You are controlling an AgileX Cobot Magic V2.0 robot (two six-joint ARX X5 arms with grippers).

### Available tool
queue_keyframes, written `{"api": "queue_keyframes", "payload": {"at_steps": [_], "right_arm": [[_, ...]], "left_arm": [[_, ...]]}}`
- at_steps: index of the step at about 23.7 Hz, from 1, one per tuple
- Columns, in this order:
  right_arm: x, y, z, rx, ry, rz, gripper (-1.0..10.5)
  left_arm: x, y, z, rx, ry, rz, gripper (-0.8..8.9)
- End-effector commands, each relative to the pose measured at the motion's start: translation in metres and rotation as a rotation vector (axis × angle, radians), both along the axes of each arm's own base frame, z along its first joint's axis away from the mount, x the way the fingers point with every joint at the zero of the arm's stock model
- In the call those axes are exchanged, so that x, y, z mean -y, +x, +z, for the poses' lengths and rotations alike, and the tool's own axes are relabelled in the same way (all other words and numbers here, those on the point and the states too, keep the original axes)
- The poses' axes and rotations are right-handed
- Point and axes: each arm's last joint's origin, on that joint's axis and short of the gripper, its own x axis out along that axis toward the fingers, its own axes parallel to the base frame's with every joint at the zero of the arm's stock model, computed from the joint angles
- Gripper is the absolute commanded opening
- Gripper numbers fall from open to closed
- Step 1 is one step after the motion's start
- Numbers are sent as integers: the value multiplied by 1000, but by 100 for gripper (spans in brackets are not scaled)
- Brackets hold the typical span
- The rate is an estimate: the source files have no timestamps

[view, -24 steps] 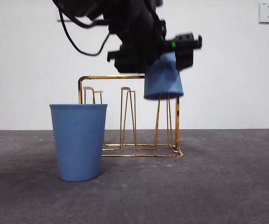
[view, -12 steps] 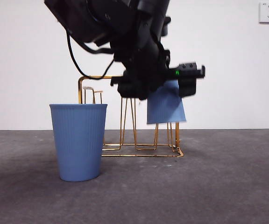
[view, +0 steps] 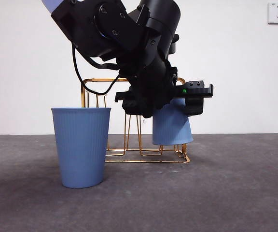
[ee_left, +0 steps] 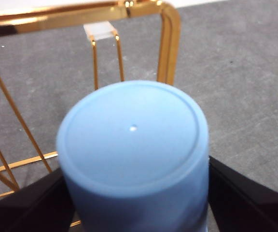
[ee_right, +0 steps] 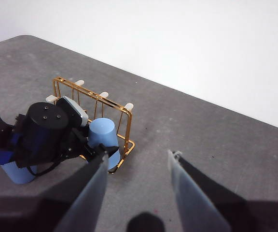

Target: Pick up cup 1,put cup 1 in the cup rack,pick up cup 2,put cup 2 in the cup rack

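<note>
- My left gripper (view: 173, 108) has its two jaws pinched on an upside-down blue cup (ee_left: 134, 150), one jaw against each side of the cup's wall; the flat bottom faces my wrist camera.
- That inverted cup (view: 172, 126) sits low at the right-hand end of the gold wire cup rack (view: 100, 80) in the front view, its rim close above the rack's base wires. I cannot tell whether it rests fully on a peg, since the peg is hidden inside the cup.
- I judge the first placing to be nearly done but not finished: the jaws have not let go, so the cup is not yet left to the rack.
- The second blue cup (view: 81, 146) stands upright on the grey table (view: 235, 183), in front of the rack's other end and apart from it. Nothing is holding it, so picking it up and racking it is all left to do.
- The white-tipped pegs (ee_right: 103, 94) along the rest of the rack stand free for it.
- My right gripper (ee_right: 136, 181) hangs well away from the rack with jaws spread and nothing between them.
</note>
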Motion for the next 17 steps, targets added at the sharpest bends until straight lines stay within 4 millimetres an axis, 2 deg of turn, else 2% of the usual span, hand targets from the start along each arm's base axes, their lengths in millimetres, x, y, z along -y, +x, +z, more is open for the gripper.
{"api": "queue_keyframes", "payload": {"at_steps": [1,8,9,11,12,17], "right_arm": [[-1,2,-1,-1,-2,-3,218],[-1,2,-2,-3,-3,-3,218],[-1,2,-2,-3,-3,-3,218],[-1,2,-2,-4,-3,-4,218],[-1,2,-2,-4,-3,-3,218],[-1,2,-2,-4,-3,-4,218]], "left_arm": [[2,-2,-8,-26,7,-10,-7],[2,-2,-11,-73,15,-73,14],[2,-2,-11,-73,15,-74,87],[2,-3,-11,-74,14,-77,311],[2,-3,-11,-74,14,-77,375],[3,-3,-12,-87,10,-104,389]]}}
